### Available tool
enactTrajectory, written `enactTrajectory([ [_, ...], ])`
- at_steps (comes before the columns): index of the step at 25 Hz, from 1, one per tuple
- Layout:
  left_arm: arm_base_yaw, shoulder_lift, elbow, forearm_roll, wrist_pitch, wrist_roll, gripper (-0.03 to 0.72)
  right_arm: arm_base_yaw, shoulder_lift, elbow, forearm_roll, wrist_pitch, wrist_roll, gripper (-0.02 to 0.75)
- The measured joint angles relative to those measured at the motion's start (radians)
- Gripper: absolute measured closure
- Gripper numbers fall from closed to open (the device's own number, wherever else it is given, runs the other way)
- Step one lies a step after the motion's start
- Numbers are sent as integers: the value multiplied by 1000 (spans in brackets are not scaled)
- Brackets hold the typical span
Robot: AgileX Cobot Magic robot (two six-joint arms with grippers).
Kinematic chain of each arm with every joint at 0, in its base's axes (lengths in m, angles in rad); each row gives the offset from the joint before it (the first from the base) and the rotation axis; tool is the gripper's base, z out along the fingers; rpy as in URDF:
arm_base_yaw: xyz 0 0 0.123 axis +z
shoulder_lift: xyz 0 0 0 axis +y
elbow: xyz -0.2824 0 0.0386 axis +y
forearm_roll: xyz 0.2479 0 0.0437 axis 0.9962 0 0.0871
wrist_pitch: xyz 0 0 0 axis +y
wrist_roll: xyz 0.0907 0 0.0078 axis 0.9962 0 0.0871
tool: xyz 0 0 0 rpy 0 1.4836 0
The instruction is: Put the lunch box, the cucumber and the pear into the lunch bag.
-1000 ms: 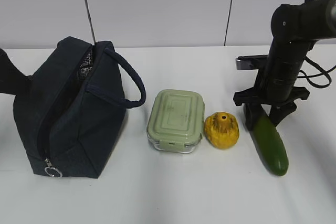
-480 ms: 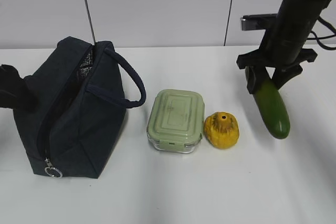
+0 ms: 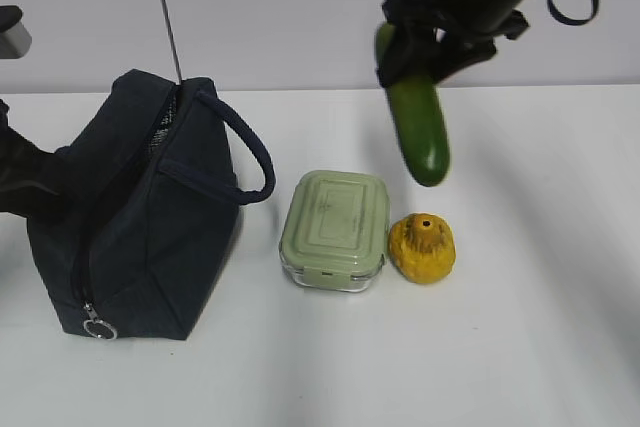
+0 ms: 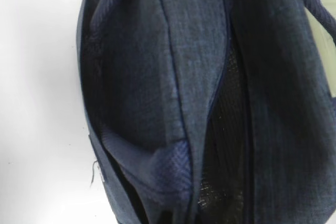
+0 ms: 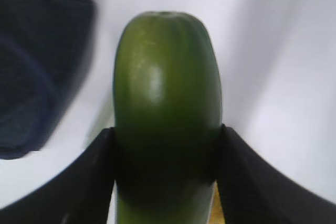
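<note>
Lunch box (image 3: 335, 230) and pear (image 3: 422, 247): on the table, beside the lunch bag (image 3: 140, 207), which gapes open.
Cucumber (image 3: 415, 117): you've lifted it off the table and swung it left, jaws of your right gripper (image 3: 428, 35) clamped on its upper end.
Left gripper: at the bag's left edge; jaws shut.

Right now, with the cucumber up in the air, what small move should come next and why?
Probably carry the cucumber further left toward the lunch bag. The right tool is shut on its upper end and it hangs above the lunch box and pear, short of the bag's unzipped top. The left arm sits at the bag's left side, its tool shut.
</note>
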Motion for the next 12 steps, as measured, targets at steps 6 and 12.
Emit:
enactTrajectory([
  [6, 0, 1, 0, -8, -5, 1, 700, 145, -1, -49, 401, -206, -289, 328],
  [12, 0, 1, 0, -17, -9, 1, 701, 276, 1, -54, 673, -423, -662, 328],
])
